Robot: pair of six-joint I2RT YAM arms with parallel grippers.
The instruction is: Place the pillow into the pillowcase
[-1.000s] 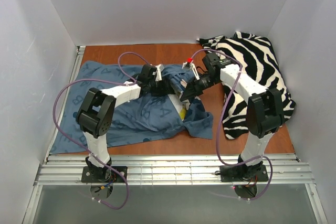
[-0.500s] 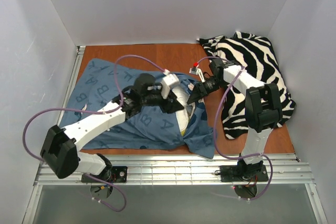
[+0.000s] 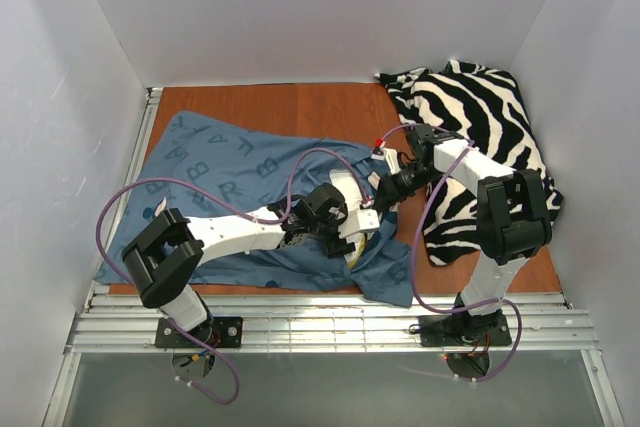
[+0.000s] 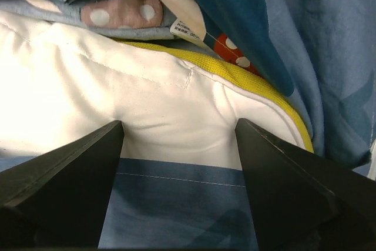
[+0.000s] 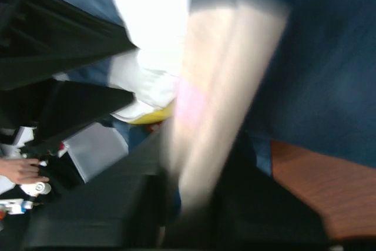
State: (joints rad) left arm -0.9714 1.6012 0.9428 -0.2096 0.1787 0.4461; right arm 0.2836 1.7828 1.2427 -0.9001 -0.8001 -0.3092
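The blue pillowcase (image 3: 220,177) lies across the left and middle of the table. The white pillow (image 3: 346,187) is mostly inside it; only its right end shows, with the yellow edge (image 3: 352,251). My left gripper (image 3: 350,230) is at that end, open. In the left wrist view its jaws (image 4: 179,123) stand wide apart over the pillowcase hem (image 4: 176,204) and the pillow (image 4: 147,104). My right gripper (image 3: 383,199) is shut on the pillowcase's opening edge. In the blurred right wrist view a pale fabric strip (image 5: 223,86) runs between its jaws (image 5: 200,163), beside the pillow (image 5: 153,74).
A black-and-white zebra-striped cloth (image 3: 480,137) is heaped at the back right, under the right arm. The wooden table (image 3: 310,107) is enclosed by white walls on three sides. A metal rail (image 3: 330,322) runs along the near edge.
The left arm folded in, and its gripper moved right and nearer, to the pillow's exposed end. The pillowcase covers about as much of the pillow as before. The right gripper shifted slightly right, still holding the edge.
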